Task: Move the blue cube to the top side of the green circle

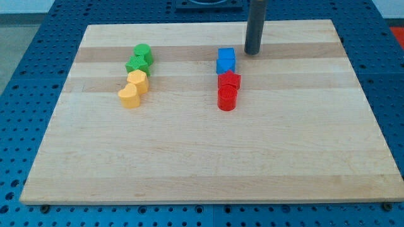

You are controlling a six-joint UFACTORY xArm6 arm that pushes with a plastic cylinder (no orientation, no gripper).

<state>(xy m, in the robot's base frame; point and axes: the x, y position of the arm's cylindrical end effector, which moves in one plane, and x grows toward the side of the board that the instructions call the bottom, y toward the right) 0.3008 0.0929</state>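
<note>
The blue cube (226,57) sits on the wooden board at the upper middle, with another blue block (224,67) pressed against its lower side. The green circle (143,52) lies at the upper left, touching a green star-like block (137,64) just below it. My tip (252,53) rests on the board just to the right of the blue cube, slightly above its level, a small gap apart from it.
A red star-like block (229,81) and a red cylinder (226,98) sit right below the blue blocks. A yellow hexagon-like block (137,81) and a yellow heart-like block (129,97) sit below the green ones. The board's top edge (208,24) is near my tip.
</note>
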